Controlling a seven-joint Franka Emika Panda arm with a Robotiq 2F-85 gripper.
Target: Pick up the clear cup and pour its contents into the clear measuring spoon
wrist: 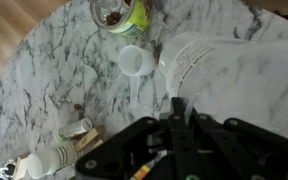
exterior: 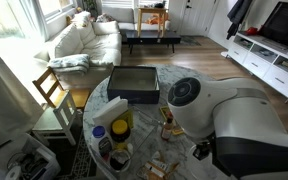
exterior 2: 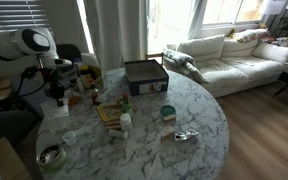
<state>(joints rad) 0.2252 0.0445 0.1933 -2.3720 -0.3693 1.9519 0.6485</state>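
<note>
While hand grips clear cup, marble table sits nr sofa.

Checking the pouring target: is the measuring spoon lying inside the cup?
No, in the wrist view the measuring spoon lies on the table, outside the cup.

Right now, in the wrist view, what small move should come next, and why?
Probably set the clear cup down on the table and let it go. In the wrist view the cup sits beside the spoon, not above it; the gripper grips it.
</note>
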